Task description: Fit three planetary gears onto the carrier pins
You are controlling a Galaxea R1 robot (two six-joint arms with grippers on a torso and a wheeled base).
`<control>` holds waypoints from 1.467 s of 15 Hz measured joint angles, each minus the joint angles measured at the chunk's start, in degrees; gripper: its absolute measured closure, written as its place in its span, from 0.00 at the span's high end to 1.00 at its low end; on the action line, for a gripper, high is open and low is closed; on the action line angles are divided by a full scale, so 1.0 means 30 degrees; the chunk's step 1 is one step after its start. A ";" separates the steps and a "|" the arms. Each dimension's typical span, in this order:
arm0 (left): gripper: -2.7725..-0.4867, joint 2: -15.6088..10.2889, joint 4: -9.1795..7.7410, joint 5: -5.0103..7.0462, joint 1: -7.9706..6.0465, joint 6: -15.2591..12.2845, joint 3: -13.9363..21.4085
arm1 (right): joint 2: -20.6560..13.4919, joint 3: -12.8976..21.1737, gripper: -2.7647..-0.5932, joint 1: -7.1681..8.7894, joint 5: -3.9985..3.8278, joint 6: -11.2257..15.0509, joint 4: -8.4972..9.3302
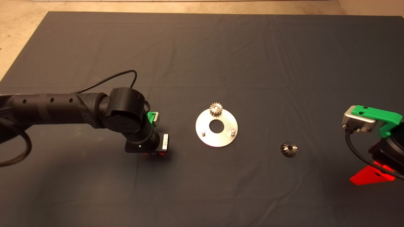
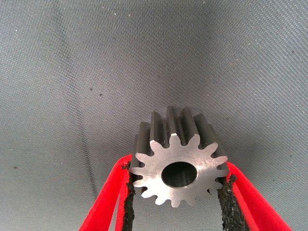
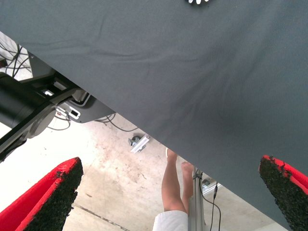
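Note:
The shiny round disc (image 1: 202,121) lies mid-mat. One silver planetary gear (image 1: 216,109) sits on its far carrier pin. Two other pins (image 1: 204,133) (image 1: 233,131) stand bare. A darker gear (image 1: 288,148) lies on the mat right of the disc; its edge also shows in the right wrist view (image 3: 197,1). My left gripper (image 1: 154,153) (image 2: 178,175) is left of the disc, mostly hidden under its wrist. It is shut on a third gear (image 2: 179,159), with a pad on each side of the teeth. My right gripper (image 1: 374,175) (image 3: 171,163) waits open at the lower right edge.
The dark mat (image 1: 202,56) spreads wide around the disc. A black cable (image 1: 110,77) loops over the left arm. Past the mat's edge the right wrist view shows a person's legs (image 3: 174,185) and floor cables.

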 joint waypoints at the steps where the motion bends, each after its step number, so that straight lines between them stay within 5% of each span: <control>1: 0.22 0.0000 0.0000 0.0008 0.0028 0.0000 0.0000 | 0.0000 0.0016 0.98 0.0000 0.0000 0.0007 0.0000; 22: 0.30 0.0061 -0.0085 -0.0219 0.0037 -0.0219 -0.0740 | -0.0037 0.0037 0.98 0.0000 0.0000 0.0007 0.0016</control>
